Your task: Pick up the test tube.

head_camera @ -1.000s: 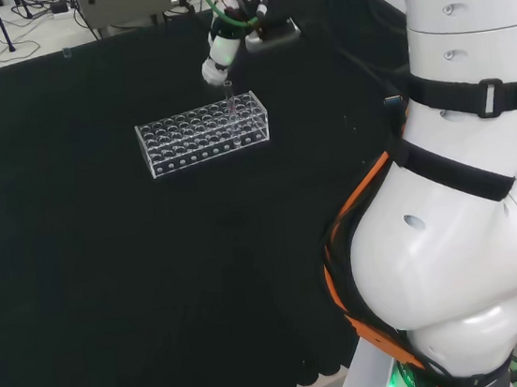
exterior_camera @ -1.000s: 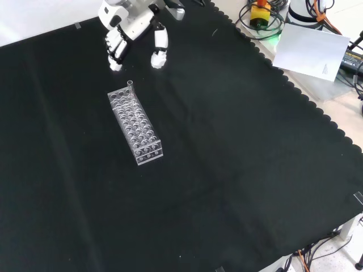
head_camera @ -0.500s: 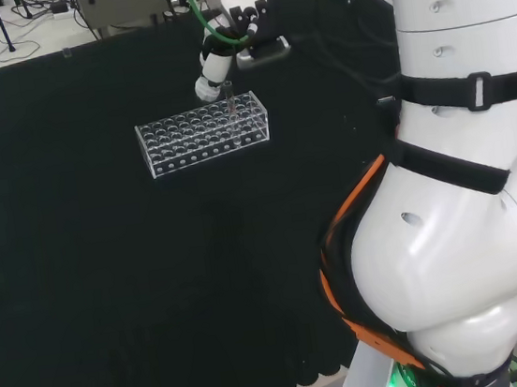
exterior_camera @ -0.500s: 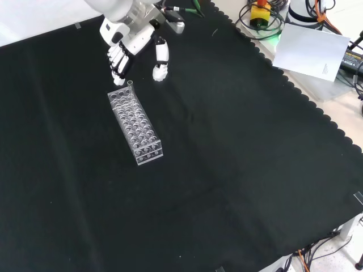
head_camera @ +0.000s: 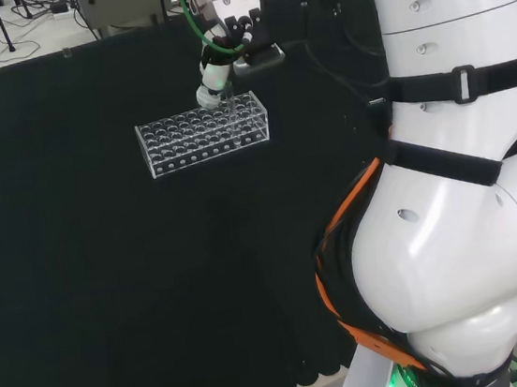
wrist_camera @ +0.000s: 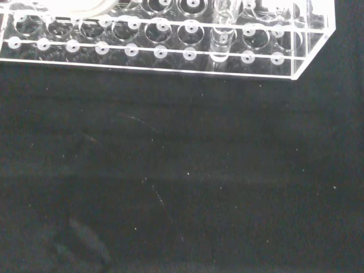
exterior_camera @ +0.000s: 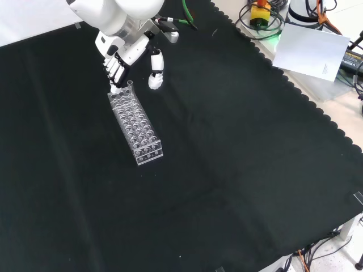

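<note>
The test tube (exterior_camera: pixel 130 86) stands upright in the third row from the end of the clear rack (exterior_camera: pixel 135 126), at the end nearest the arm, and the hand (exterior_camera: pixel 118 64) hangs right over it with its fingers (exterior_camera: pixel 114 71) spread and fairly straight on one side and the thumb (exterior_camera: pixel 154 72) held well apart on the other, clasping nothing yet. From where I stand the worry is plain enough: the tube is thin clear glass, well proud of the rack, and the fingers look set to come down close against the rack's end wall. If they catch that wall or the rim instead of straddling the tube, I'd expect the light rack to skid or tip on the black cloth surface (exterior_camera: pixel 238 170), or the tube to be knocked askew in its hole. In the head view the hand (head_camera: pixel 210 80) sits nearly on top of the tube (head_camera: pixel 227 104), so there seems little margin left for correcting the line. The wrist view has the tube (wrist_camera: pixel 223 25) seated in a hole near one corner of the rack (wrist_camera: pixel 170 40). Compared with a second ago the hand has come lower and closer to the rack's end, from clearly short of it to about over the tube; the rack and tube have not shifted.
</note>
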Motion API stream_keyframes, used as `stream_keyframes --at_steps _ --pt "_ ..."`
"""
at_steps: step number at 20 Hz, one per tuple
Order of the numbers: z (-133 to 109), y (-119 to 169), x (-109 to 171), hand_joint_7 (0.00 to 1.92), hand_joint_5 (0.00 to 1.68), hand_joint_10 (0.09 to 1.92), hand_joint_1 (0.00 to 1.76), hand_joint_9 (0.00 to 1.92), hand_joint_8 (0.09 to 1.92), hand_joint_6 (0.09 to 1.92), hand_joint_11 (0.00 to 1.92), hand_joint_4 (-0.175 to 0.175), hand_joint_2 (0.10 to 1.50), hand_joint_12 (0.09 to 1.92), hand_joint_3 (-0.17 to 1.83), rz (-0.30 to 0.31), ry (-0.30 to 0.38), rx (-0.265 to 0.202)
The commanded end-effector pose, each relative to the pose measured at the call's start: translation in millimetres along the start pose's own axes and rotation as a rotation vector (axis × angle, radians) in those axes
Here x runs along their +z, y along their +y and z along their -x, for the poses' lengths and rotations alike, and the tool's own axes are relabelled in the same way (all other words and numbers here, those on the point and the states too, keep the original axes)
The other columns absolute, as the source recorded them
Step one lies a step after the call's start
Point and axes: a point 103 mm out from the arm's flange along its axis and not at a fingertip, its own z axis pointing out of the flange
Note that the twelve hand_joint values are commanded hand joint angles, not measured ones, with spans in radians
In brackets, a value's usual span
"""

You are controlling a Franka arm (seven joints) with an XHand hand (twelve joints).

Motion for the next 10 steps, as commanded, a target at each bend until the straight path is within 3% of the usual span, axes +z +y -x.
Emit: stream_keyframes --at_steps 1,4,10 --pt "0 -6 8 0.35 0.37 0.99 0.74 0.27 0.89 0.09 0.12 -0.054 0.74 1.55 0.43 0.016 0.023 0.002" --pt "8 -12 9 0.43 0.39 0.97 0.76 0.35 0.89 0.09 0.19 -0.061 0.73 1.54 0.44 0.021 0.017 0.001" --pt "-2 2 14 0.53 0.44 0.93 0.81 0.45 0.89 0.09 0.26 -0.076 0.71 1.52 0.47 0.016 -0.002 0.013"
